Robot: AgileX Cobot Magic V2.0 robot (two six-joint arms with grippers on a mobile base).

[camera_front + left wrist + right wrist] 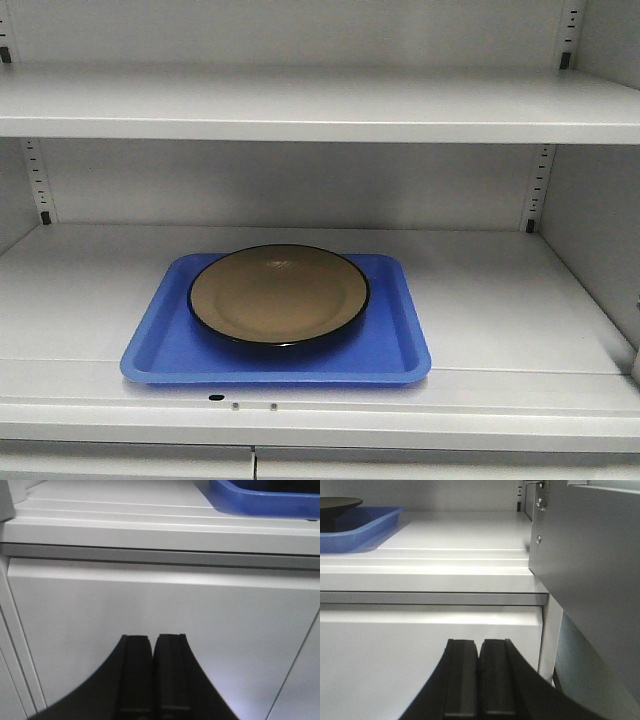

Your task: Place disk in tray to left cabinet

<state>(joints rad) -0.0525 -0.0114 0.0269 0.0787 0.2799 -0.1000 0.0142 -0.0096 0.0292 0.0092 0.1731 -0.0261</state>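
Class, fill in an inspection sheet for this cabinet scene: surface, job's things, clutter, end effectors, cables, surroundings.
Surface: white shelf of the left cabinet, bare around the tray.
Job's things: blue tray lies flat near the shelf's front edge; the disk sits in it, toward its back.
Clutter: nothing seen.
End effectors: left end effector and right end effector both shut, empty, below the shelf edge facing white front panels.
Cables: nothing seen.
Surroundings: upper shelf; slotted strips at back corners.
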